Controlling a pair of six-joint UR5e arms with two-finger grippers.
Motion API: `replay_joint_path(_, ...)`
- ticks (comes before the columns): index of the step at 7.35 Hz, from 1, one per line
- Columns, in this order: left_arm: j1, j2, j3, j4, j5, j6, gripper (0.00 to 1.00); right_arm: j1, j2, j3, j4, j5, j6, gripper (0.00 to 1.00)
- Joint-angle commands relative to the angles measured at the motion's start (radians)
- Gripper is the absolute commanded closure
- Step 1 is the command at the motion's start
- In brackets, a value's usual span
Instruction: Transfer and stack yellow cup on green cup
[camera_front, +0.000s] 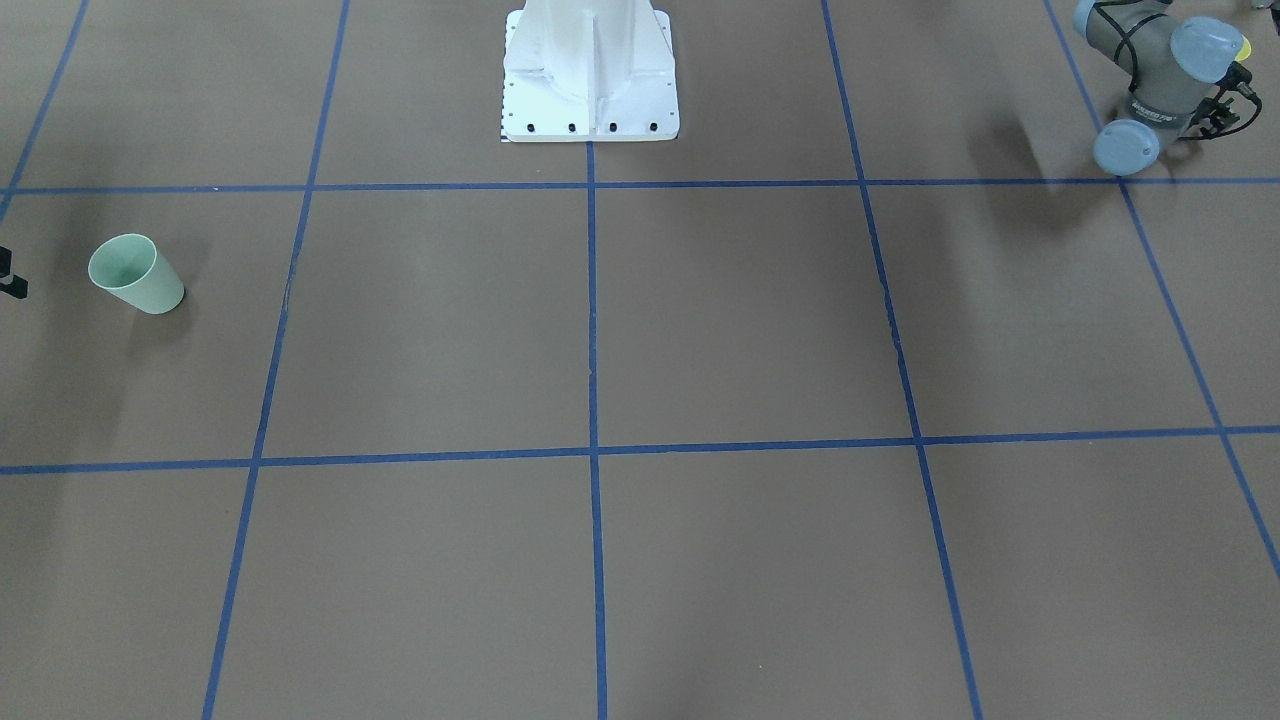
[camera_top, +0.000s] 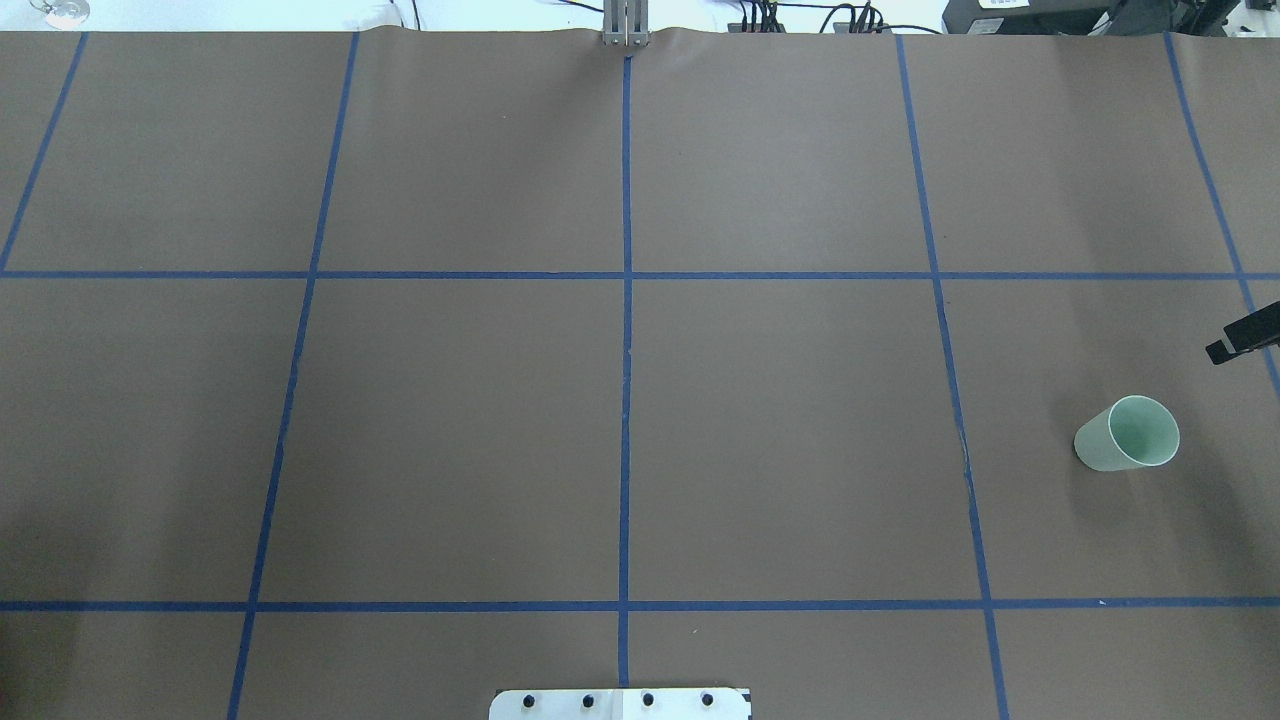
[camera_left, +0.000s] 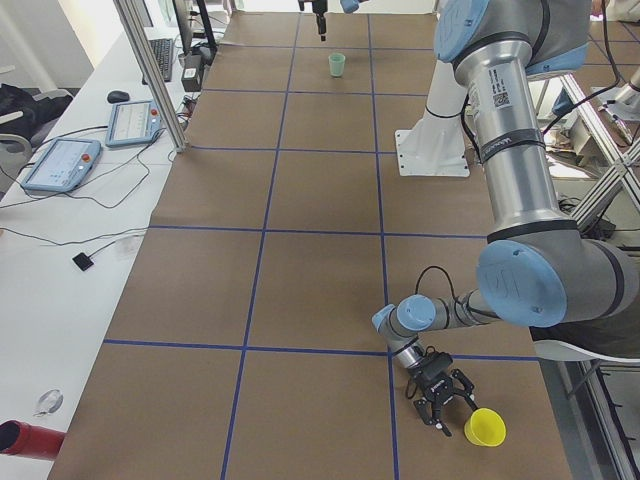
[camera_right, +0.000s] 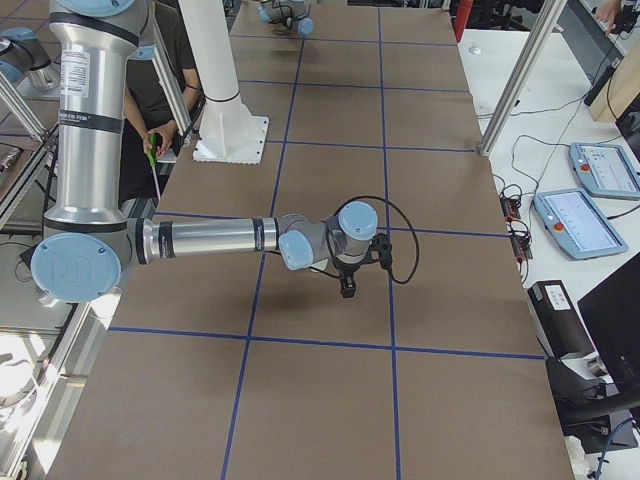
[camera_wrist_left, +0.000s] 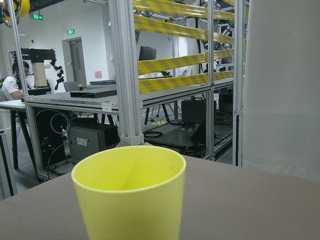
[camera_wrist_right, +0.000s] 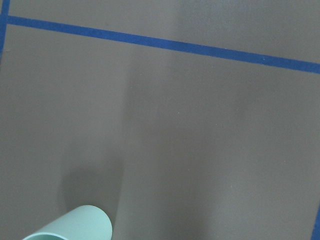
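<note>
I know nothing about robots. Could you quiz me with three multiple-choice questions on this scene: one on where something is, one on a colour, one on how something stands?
1. Where is the green cup?
A) far out on the robot's right
B) straight ahead of the robot, in the middle
C) far out on the robot's left

2. What colour is the cup next to the left gripper?
A) red
B) yellow
C) blue

3. How does the green cup stand?
A) on its side
B) upside down
C) upright, mouth up

Answers:
1 A: the overhead view shows it alone near the right edge.
2 B: the left-end view shows the yellow cup just beside that gripper.
3 C: both the overhead and front views look down into its open mouth.
</note>
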Motion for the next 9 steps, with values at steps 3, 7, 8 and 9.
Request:
replay_joint_path(3, 0.041, 0.006, 0.042, -0.023, -0.074, -0.007, 0.01, -0.015, 0.000, -0.005, 0.000, -0.003, 0.003, 0.00)
replay_joint_path(7, 0.079, 0.009, 0.074, -0.023, -0.163, -0.005, 0.01, -0.023, 0.000, -0.002, 0.001, -0.005, 0.009, 0.00)
replay_joint_path(8, 0.081, 0.009, 0.085, -0.023, -0.163, -0.005, 0.01, -0.023, 0.000, 0.000, 0.001, -0.003, 0.009, 0.00)
replay_joint_path(9, 0.084, 0.009, 0.094, -0.023, -0.163, -0.005, 0.01, -0.023, 0.000, 0.000, 0.001, -0.003, 0.008, 0.00)
